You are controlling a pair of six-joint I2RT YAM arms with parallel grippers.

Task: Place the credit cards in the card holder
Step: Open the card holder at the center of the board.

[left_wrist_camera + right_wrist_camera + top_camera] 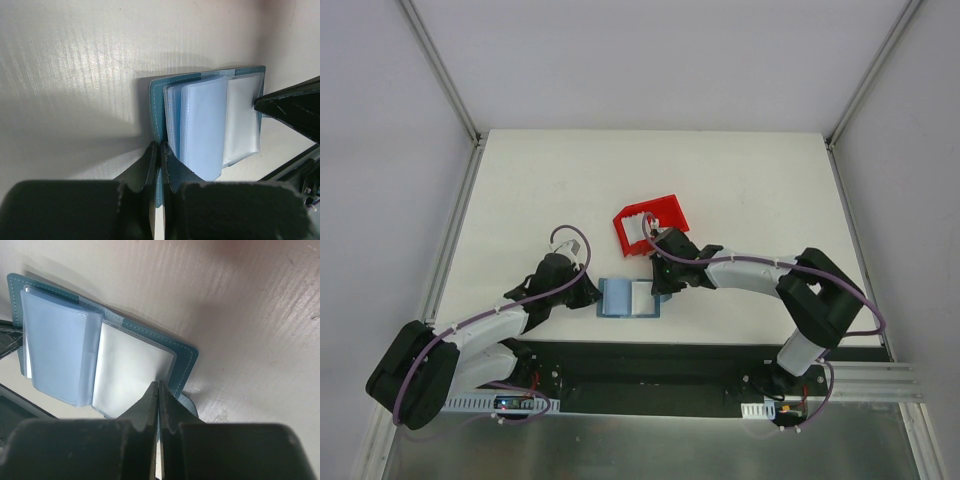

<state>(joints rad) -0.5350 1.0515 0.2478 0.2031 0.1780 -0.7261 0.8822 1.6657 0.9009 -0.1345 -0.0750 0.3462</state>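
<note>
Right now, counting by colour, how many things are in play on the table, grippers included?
Teal: 1, the card holder, lying open
Red: 1, the red bin
Black: 2, the left gripper and the right gripper, each shut on the card holder's cover
Total: 4

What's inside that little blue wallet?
The card holder lies open: a stack of pale blue plastic sleeves on one half, a whitish pocket on the other. Whether cards sit inside the sleeves cannot be told.
</note>
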